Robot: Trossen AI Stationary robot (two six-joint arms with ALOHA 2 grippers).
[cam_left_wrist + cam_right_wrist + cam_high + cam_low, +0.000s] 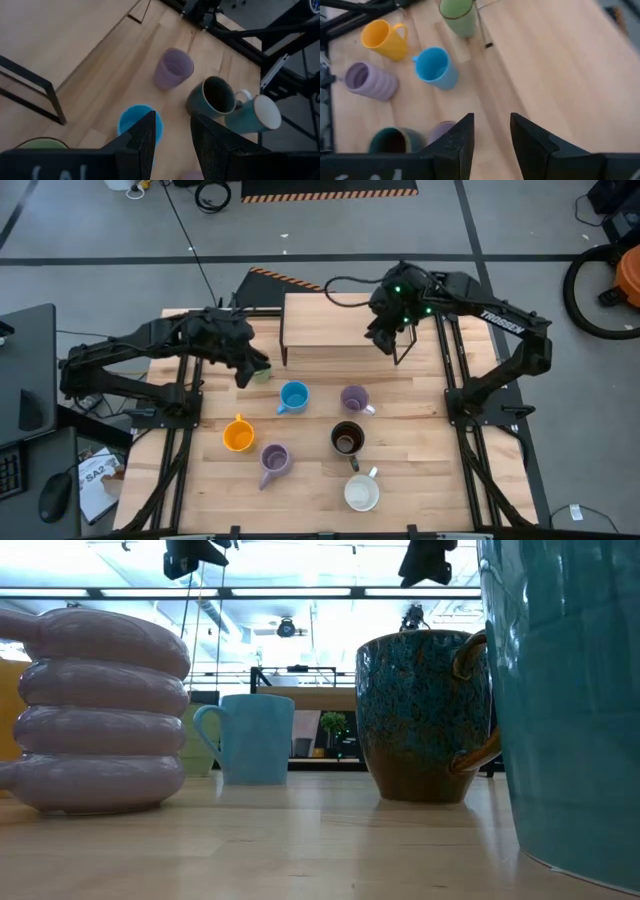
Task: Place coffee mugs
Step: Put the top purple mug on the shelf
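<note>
Seven coffee mugs stand upright on their bases on the wooden table (pixel 420 480): green (pixel 262 373), blue (pixel 293 396), smooth lilac (pixel 355 399), orange (pixel 238 434), ribbed lilac (pixel 274 462), dark brown (pixel 347 438) and cream-lined (pixel 362 492). My left gripper (pixel 246 370) hangs open above the table's left part, beside the green mug, with the blue mug (pixel 140 122) below its fingers. My right gripper (pixel 385 340) hangs open over the raised wooden shelf (pixel 340 320) at the far edge. Neither has anything between its fingers.
The shelf stands on thin dark legs (pixel 52 100) at the table's far middle, its top (pixel 560 65) bare. Black frame rails (pixel 180 430) run along both table sides. In the low view the ribbed lilac mug (pixel 95 710) and a teal mug wall (pixel 570 690) stand close to the near edge.
</note>
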